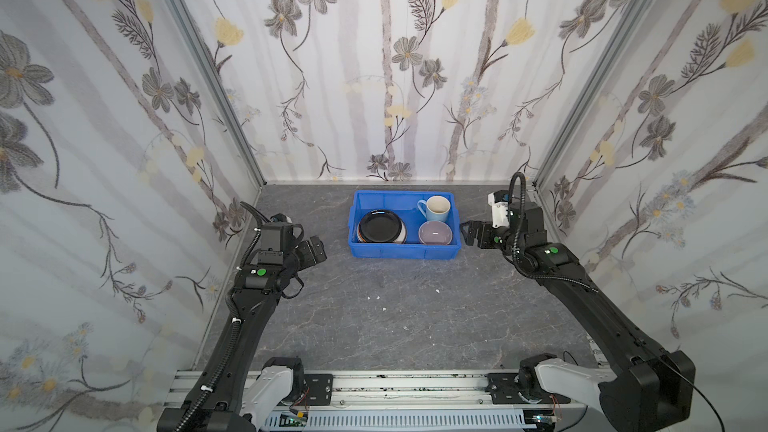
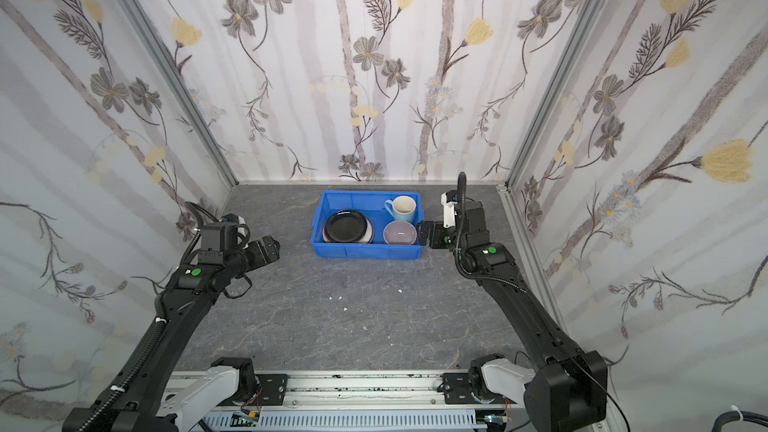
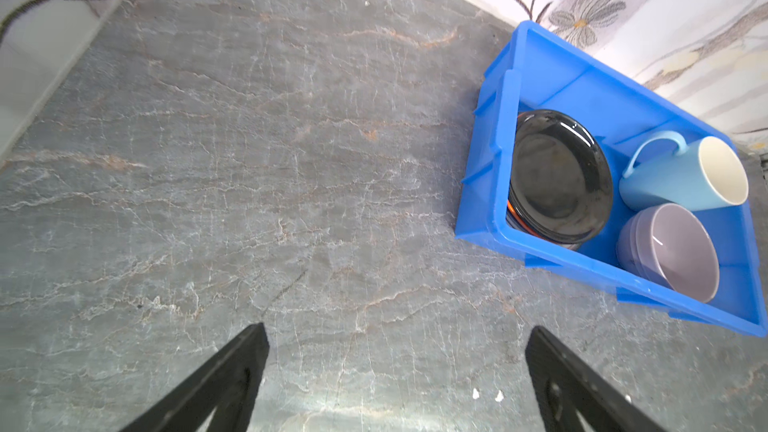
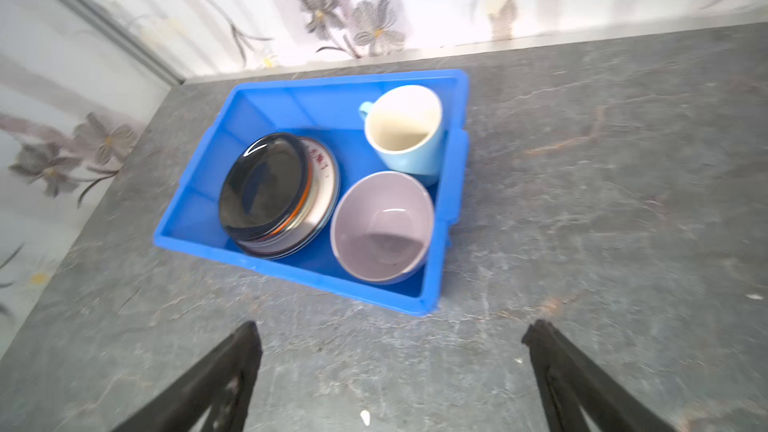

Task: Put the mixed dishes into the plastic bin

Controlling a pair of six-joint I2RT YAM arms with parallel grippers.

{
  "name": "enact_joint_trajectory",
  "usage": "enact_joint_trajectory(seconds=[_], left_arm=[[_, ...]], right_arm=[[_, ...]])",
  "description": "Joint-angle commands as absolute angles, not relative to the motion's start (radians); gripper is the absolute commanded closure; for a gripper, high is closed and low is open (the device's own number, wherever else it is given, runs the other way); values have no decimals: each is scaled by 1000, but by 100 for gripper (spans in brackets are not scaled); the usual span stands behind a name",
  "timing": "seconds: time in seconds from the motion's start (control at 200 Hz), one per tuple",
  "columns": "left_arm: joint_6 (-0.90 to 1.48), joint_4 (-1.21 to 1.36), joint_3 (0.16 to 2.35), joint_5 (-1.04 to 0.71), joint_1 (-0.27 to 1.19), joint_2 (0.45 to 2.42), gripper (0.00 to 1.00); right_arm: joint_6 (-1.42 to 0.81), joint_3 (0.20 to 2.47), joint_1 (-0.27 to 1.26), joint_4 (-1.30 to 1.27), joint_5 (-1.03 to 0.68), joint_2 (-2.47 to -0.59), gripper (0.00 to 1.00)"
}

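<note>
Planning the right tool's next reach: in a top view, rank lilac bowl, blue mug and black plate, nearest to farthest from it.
From the right tool:
1. lilac bowl, near right corner of the bin
2. blue mug, far right corner
3. black plate, left side

Blue bin (image 2: 365,251) holds black plate (image 2: 347,225), mug (image 2: 402,209), lilac bowl (image 2: 400,232).

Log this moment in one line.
blue bin: black-topped plate stack, light blue mug, lilac bowl inside | left gripper: open, empty | right gripper: open, empty
</note>
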State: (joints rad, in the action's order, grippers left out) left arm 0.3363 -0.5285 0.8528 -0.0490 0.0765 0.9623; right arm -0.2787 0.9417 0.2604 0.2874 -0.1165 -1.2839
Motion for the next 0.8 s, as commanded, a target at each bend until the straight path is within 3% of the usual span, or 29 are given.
enact_joint_trajectory(seconds=[0.0, 0.145, 0.455, 0.794], left_arm=[[269, -321, 769, 34, 76, 892, 0], [193, -167, 646, 110, 75, 803, 0], [131, -4, 496, 144, 76, 807, 0], [58, 478, 324, 151, 64, 986, 0]], right_arm=[[-264, 847, 230, 127, -54, -1192, 0], [-211, 677, 206, 24, -15, -1047, 0], [-177, 413, 140, -212, 78, -845, 0], [-155, 287, 115, -449, 164, -848, 0]])
